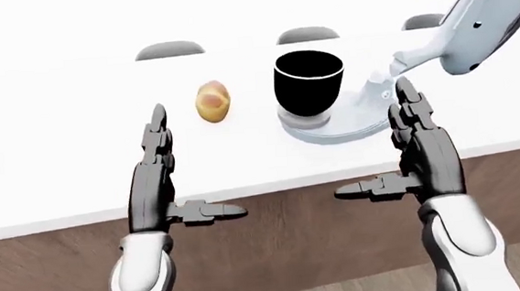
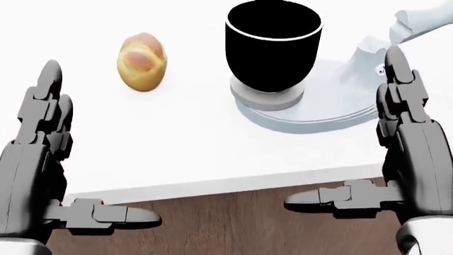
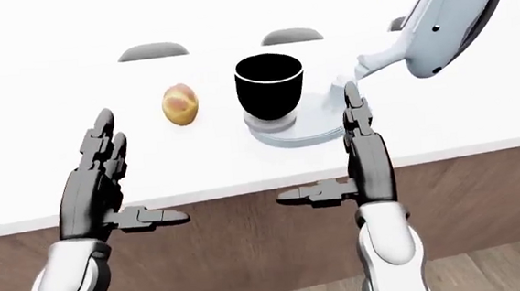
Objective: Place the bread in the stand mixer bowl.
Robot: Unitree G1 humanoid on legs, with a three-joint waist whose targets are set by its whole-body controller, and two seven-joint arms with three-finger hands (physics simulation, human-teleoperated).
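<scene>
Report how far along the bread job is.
Nothing looks done yet: the bread lies on the white counter, to the left of the black mixer bowl, which sits on the stand mixer's base. Nothing is in hand: the left hand and right hand are both open and empty at the counter's near edge. Left to do: reach, grasp the bread, lift it and drop it into the bowl.

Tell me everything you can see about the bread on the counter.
The bread is a small, rounded golden-brown roll with a paler, pinkish patch on top. It looks whole and lies on the white counter, to the left of the black bowl in the head view, clearly apart from it. Nothing else touches it: the left hand is open lower in the view, short of the roll.
</scene>
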